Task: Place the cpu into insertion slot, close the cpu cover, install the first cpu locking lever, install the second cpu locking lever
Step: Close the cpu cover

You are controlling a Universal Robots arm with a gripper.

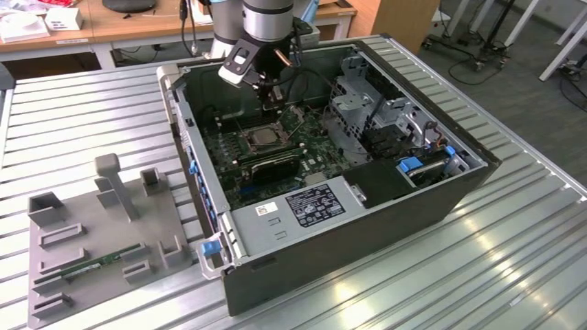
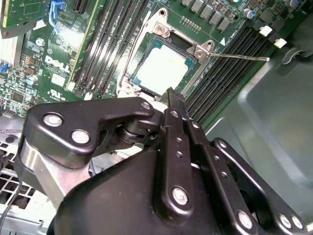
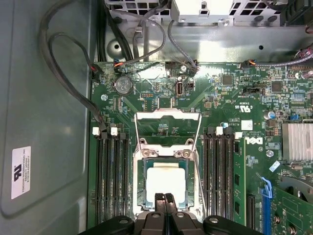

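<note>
The cpu lies flat in the insertion slot on the green motherboard, its silvery top showing; it is also in the second wrist view and the exterior view. The cpu cover stands open, swung back from the socket, so the board shows through its square opening. Thin wire locking levers run beside it, and one lever sticks out unlatched. My gripper hangs just above the cpu's near edge, shut with nothing between its fingers. In the exterior view the gripper is inside the open computer case.
Memory slots flank the socket on both sides. Black cables loop along the case wall. A drive cage and the power supply crowd the case. A grey fixture tray with a memory stick lies at the exterior view's left.
</note>
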